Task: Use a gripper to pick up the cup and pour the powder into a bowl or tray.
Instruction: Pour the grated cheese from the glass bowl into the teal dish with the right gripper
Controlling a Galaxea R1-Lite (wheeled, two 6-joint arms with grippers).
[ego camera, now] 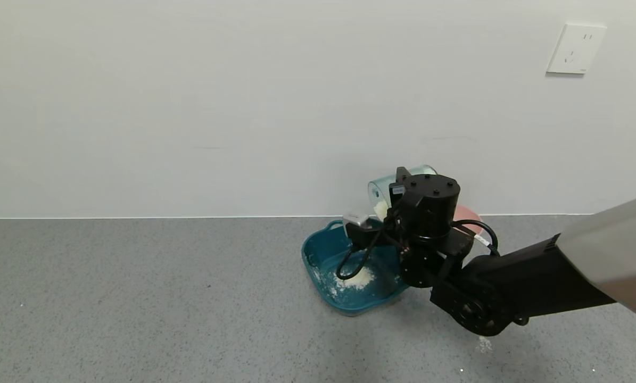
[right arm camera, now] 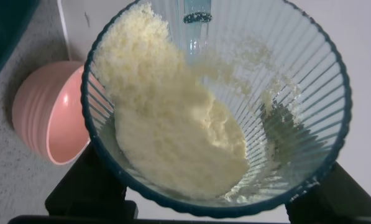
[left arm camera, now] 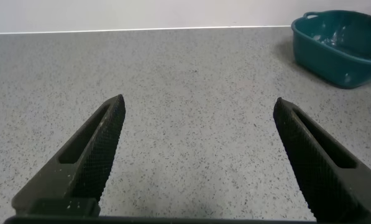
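Observation:
My right gripper (ego camera: 397, 194) is shut on the translucent ribbed cup (ego camera: 384, 191) and holds it tipped on its side over the dark teal basin (ego camera: 318, 255) near the wall. In the right wrist view the cup (right arm camera: 297, 93) fills the picture, with cream powder (right arm camera: 173, 137) heaped against its lower wall up to the rim. A small heap of powder (ego camera: 357, 279) lies on the basin's floor. The left gripper (left arm camera: 197, 115) is open and empty over bare counter, out of the head view. The basin also shows in the left wrist view (left arm camera: 337, 46).
A round pink bowl (ego camera: 469, 218) sits behind the right arm by the wall, and also shows in the right wrist view (right arm camera: 42, 118). A little spilled powder (ego camera: 484, 344) lies on the grey speckled counter (ego camera: 137, 298) under the right arm. A white wall stands just behind the basin.

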